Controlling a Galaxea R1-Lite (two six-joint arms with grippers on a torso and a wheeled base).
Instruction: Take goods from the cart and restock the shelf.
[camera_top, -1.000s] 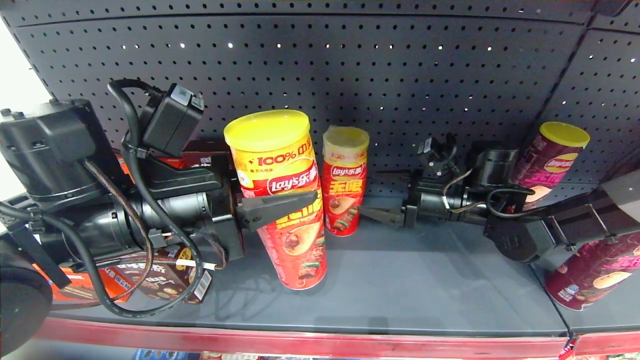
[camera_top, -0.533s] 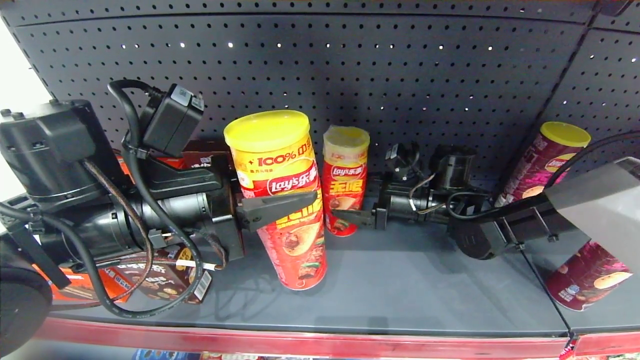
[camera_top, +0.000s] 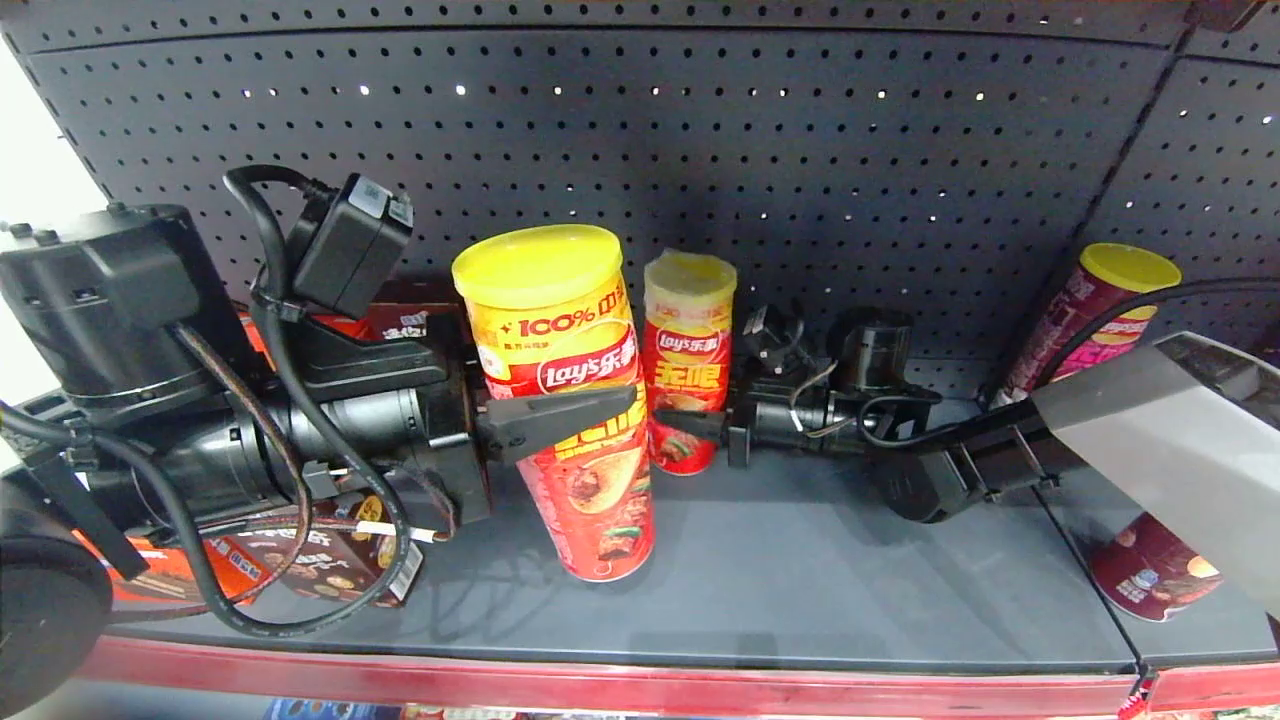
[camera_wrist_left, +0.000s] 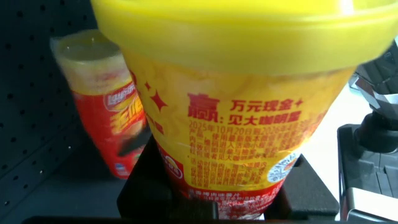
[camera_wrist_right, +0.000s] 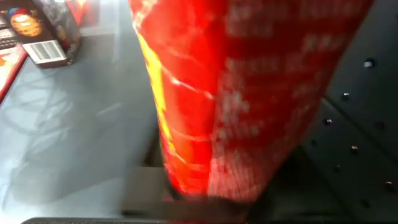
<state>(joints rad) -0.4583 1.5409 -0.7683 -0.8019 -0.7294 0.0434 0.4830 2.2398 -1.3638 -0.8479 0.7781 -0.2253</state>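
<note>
Head view: the left gripper (camera_top: 570, 405) is clamped round the large can (camera_top: 560, 330), whose base sits near the red front lip (camera_top: 600, 682) of the shelf (camera_top: 820, 580). Just behind it, the small can (camera_top: 688, 330) stands against the pegboard (camera_top: 700, 130), with the right gripper (camera_top: 690, 425) at its lower half; I cannot tell whether that gripper grips it. Bare shelf floor lies between the large can and the purple cans (camera_top: 1100, 300). Snack boxes (camera_top: 300, 565) crowd the left end

Left wrist view: the large can (camera_wrist_left: 236, 124) sits between the gripper's dark fingers (camera_wrist_left: 143, 186), the small can (camera_wrist_left: 106, 106) just beside it

Right wrist view: the small can (camera_wrist_right: 249, 93) is close up, with open shelf floor (camera_wrist_right: 74, 143) running towards a box (camera_wrist_right: 43, 31)
</note>
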